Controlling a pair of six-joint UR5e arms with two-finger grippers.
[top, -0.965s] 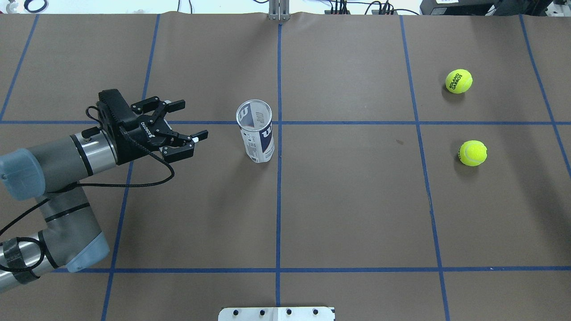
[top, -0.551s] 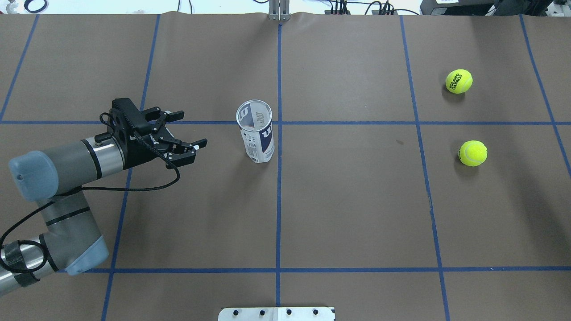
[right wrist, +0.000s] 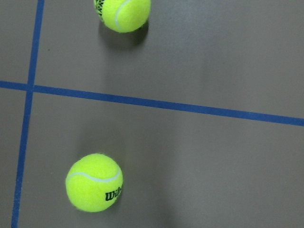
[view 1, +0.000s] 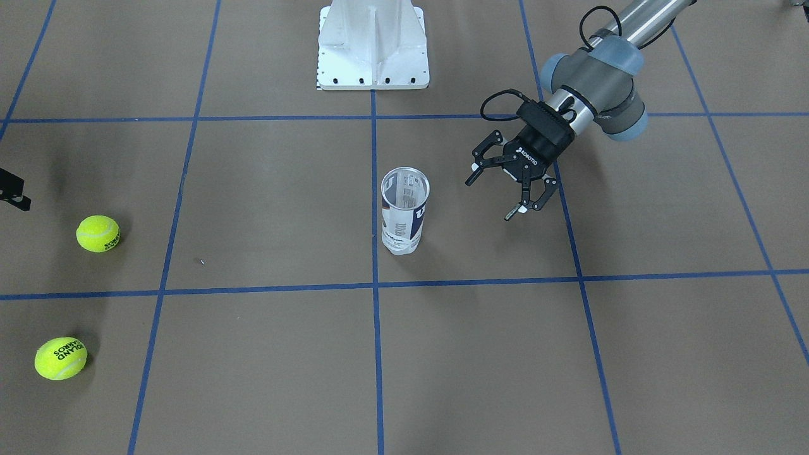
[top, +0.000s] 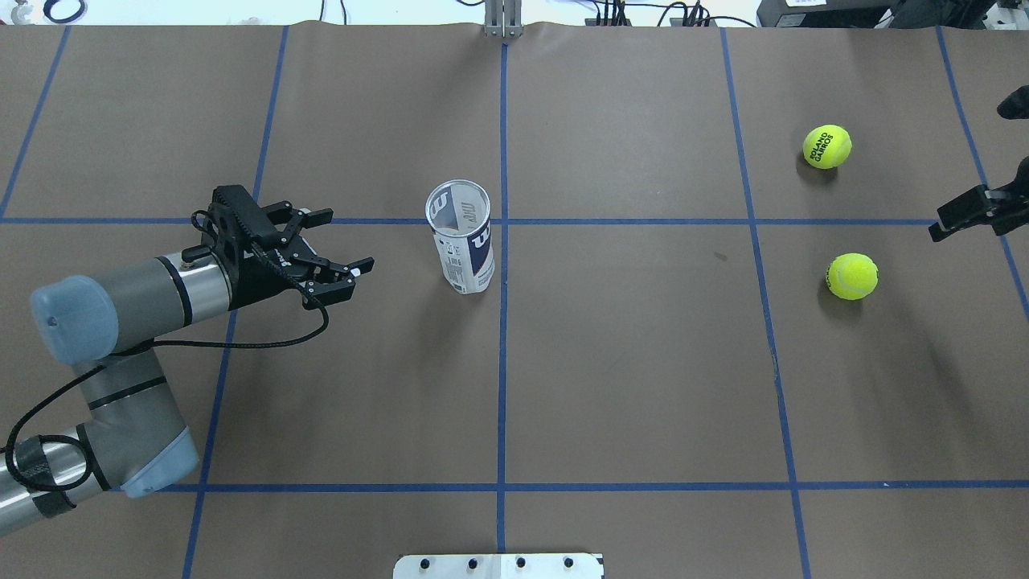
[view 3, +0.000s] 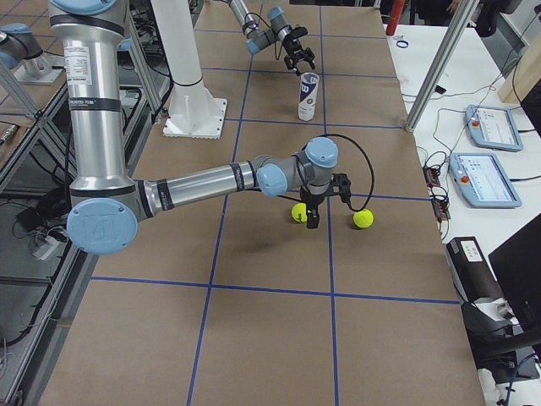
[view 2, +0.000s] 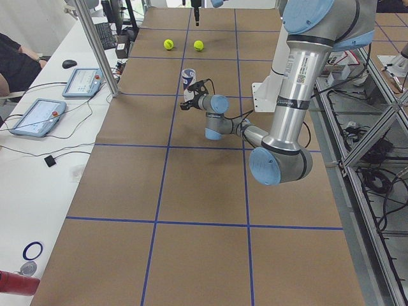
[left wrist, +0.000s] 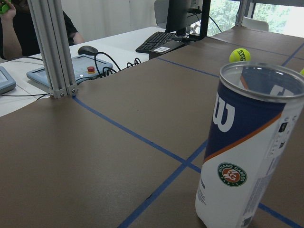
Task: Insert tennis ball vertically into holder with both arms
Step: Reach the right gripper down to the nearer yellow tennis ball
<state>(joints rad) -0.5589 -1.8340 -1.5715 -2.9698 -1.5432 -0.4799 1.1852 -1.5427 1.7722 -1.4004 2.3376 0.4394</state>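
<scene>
— What does the front view show?
— The can [view 1: 404, 213] stands upright mid-table [view 1: 265, 189]. The left gripper [view 1: 496, 196] hangs just beside it, fingers spread wide, empty.
— And overhead?
— The right gripper [top: 969, 170] shows at the edge near two balls [top: 853, 276], fingers apart, holding nothing.

"ROBOTIQ" stands in white on the black body of the left pincer [view 1: 497, 193]. The can [left wrist: 249, 147] just ahead of it bears a large white "W". Far past the can from that pincer, one ball [top: 826, 146] reads "ROLAND GARROS". The second ball [right wrist: 94, 182] beside it shows "Wil".
</scene>
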